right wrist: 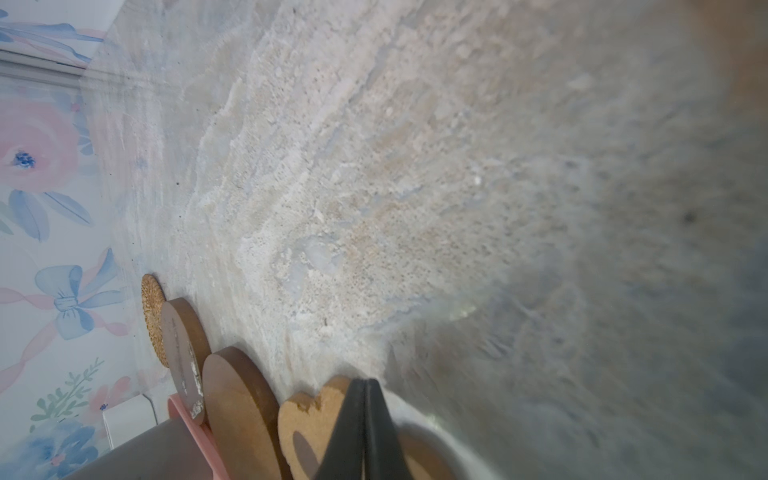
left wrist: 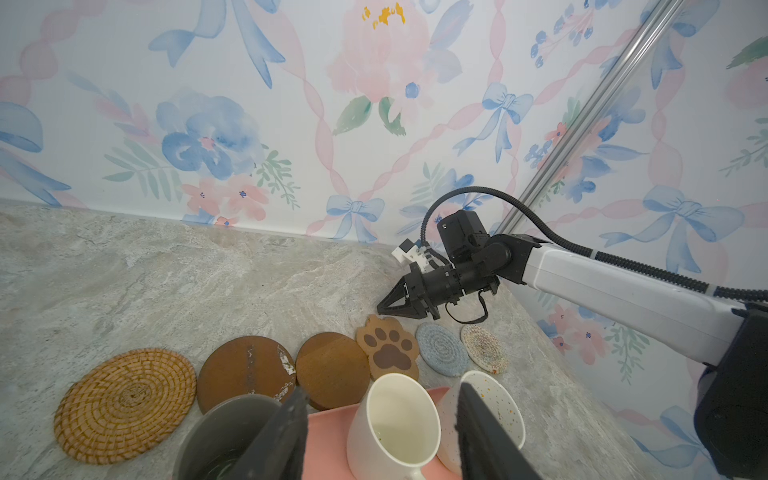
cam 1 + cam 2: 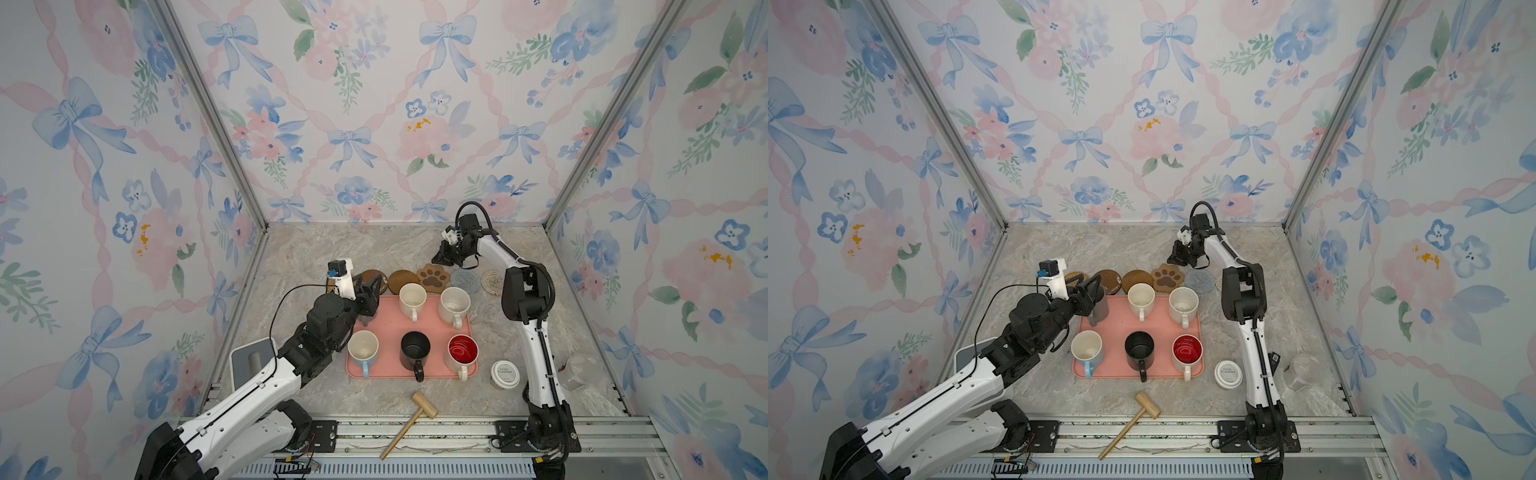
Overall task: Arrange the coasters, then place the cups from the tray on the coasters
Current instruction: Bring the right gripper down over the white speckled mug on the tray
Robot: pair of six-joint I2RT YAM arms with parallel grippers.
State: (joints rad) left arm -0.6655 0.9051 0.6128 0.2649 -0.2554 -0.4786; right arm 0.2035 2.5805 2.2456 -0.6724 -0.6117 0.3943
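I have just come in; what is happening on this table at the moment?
A two-armed robot is setting mugs on coasters. The six coasters lie in a row behind the pink tray. None of the mugs stands on a coaster yet. The left gripper, jaws open, is high above the grey mug at the tray's back left corner. The right gripper is shut and empty, above the table just behind the paw coaster.

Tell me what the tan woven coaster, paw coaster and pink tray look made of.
Tan woven coaster: probably rattan, matte; coiled strands show.
Paw coaster: likely pressed wood or cork, matte; grainy pale edge.
Pink tray: seemingly plastic or silicone; smooth, uniform.
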